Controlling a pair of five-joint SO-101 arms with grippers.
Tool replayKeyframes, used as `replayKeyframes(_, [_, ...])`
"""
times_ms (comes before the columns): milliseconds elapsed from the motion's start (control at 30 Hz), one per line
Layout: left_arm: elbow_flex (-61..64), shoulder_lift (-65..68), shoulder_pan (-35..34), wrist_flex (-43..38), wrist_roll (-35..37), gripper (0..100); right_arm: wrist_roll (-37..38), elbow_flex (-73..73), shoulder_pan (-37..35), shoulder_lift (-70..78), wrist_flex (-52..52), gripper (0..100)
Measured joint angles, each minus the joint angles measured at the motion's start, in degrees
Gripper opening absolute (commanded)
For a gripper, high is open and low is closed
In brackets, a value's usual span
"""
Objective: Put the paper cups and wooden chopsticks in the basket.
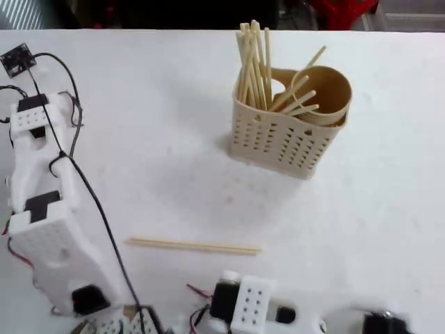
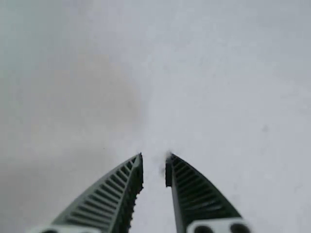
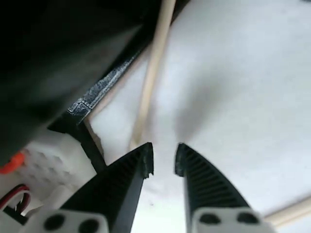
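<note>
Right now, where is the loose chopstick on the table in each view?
High view: chopstick lies on the white table, lower centre, below the basket.
Left wrist view: left gripper over white table.
Right wrist view: chopstick ends beside the right gripper.
Shared landmark: white table.

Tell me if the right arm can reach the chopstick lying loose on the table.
Probably yes: the chopstick lies just beyond the right gripper, jaws slightly apart, bare table between.
</note>
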Motion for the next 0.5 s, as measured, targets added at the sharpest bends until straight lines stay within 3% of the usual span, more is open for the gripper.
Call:
replayKeyframes(200, [0.0,0.0,0.0,0.0,0.0,10,0.0,-0.2,-1.6,4.8,-2.4,4.1])
replayKeyframes(300, [0.0,0.0,0.0,0.0,0.0,10,0.2,-3.2,1.0,5.1,0.1,4.1])
replayKeyframes(500, [0.0,0.0,0.0,0.0,0.0,10,0.2,-12.7,19.9,5.2,6.6,4.2])
